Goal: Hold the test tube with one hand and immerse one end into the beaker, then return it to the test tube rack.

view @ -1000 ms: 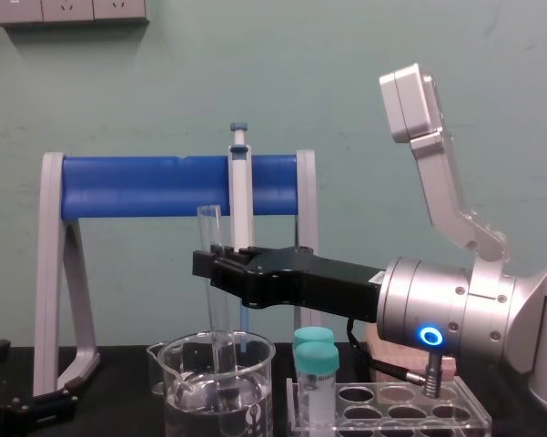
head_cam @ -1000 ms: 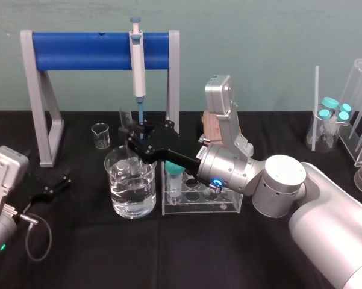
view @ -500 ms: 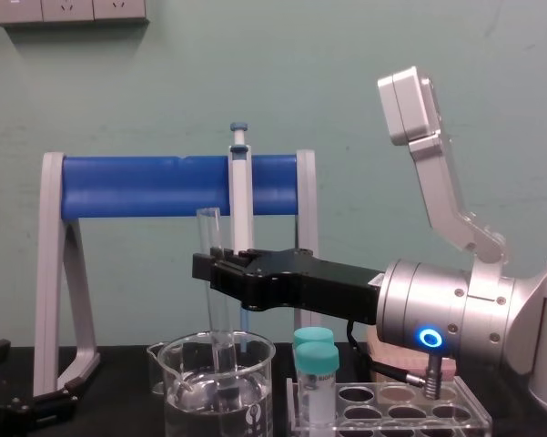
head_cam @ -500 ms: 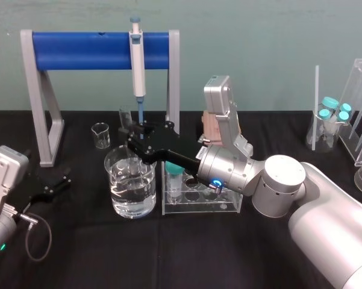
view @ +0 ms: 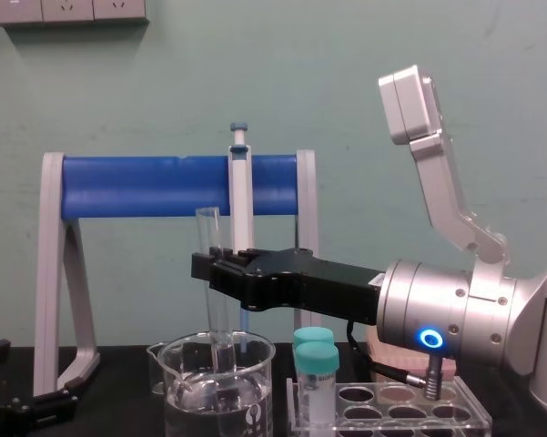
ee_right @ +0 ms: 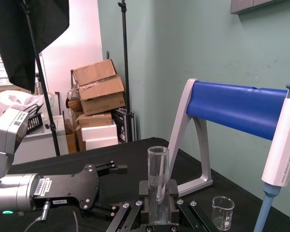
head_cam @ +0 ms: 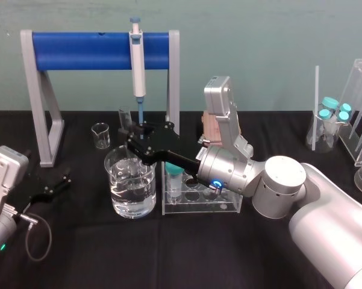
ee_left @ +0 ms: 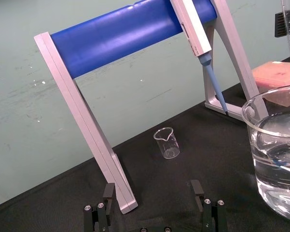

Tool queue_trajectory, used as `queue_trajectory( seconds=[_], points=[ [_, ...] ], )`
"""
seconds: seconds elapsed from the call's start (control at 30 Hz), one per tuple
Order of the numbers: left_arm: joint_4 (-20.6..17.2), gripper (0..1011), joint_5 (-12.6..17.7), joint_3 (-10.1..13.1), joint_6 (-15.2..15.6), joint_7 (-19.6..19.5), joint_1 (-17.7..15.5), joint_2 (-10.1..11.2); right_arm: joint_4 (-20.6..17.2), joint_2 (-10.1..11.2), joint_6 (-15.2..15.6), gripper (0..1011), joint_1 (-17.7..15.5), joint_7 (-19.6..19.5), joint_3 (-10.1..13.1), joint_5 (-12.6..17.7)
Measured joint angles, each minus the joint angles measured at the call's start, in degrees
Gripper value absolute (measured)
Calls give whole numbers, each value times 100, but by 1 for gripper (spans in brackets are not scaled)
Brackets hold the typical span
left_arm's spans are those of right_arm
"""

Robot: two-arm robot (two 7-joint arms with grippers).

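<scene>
The right hand (view: 211, 269) reaches in from the right, level over the worktop (head_cam: 78, 253), its two black fingers closed on the test tube (view: 208, 233) around the middle. The tube stands upright, open mouth up, with its round lower end down inside the beaker (head_cam: 121, 203), which is partly filled with clear liquid; I cannot tell how deep the tip sits. The test tube rack (head_cam: 202, 203) stands just beside the beaker on its right, with two teal-capped tubes (head_cam: 175, 178) in its holes. The left hand (ee_left: 152, 188) rests low at the left of the worktop, well apart from the beaker, its fingers spread wide and holding nothing.
</scene>
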Motion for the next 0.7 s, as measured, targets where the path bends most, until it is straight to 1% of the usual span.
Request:
queue_trajectory(
  seconds=[0.7],
  points=[
    [0,1000,0,0,0,0,0,0,-16,11,-4,224,-17,-15,7,-6]
  ],
)
